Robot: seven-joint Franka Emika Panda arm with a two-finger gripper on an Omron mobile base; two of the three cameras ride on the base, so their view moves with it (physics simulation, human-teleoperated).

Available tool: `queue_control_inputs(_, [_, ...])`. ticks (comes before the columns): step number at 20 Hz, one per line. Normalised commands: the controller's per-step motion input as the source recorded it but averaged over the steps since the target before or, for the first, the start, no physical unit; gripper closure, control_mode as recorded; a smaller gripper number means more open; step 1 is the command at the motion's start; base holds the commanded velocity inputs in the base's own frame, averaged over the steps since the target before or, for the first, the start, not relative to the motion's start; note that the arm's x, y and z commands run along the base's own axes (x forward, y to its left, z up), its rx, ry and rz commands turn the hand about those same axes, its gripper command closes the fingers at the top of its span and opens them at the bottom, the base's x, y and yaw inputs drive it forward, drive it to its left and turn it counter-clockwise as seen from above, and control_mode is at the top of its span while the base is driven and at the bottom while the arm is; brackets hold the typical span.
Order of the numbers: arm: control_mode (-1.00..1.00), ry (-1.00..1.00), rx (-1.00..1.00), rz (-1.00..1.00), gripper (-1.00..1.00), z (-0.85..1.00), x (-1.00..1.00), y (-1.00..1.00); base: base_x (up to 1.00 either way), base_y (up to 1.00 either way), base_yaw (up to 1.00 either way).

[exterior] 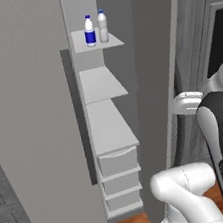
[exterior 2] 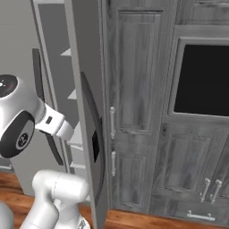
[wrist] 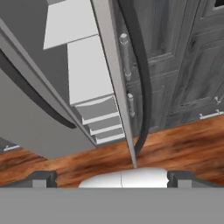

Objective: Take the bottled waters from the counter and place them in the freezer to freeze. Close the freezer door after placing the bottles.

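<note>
Two bottled waters stand side by side on an upper white shelf of the freezer [exterior: 102, 84]: the shorter one with a blue label [exterior: 89, 32] and the taller plain one [exterior: 103, 27]. The freezer door [exterior: 34, 120] stands wide open at the right, its long dark handle [exterior: 75, 114] facing away from the compartment. My gripper [wrist: 112, 178] is open, with nothing between its fingertips [wrist: 43, 177]. It points at the freezer's lower shelves [wrist: 87, 65] and drawers [wrist: 101, 119], well below the bottles. The counter is out of view.
The freezer door with its black dispenser panel [exterior 2: 95, 145] and dark curved handle [wrist: 141, 87] stands close to my arm, on the right of the compartment. Dark grey panelled cabinets [exterior 2: 134, 89] and a black oven window [exterior 2: 201, 76] lie further right. Wood floor [wrist: 175, 142] runs below.
</note>
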Motion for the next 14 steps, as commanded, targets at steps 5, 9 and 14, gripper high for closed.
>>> queue_control_inputs(5, [1.00,0.00,0.00,0.00,-1.00,0.00,0.00,0.00,0.22,0.00,0.00])
queue_control_inputs(9, [1.00,0.00,0.00,0.00,-1.00,0.00,0.00,0.00,0.00,0.00,0.00])
queue_control_inputs(14, [1.00,0.00,0.00,0.00,-1.00,0.00,0.00,0.00,0.00,0.00,0.00])
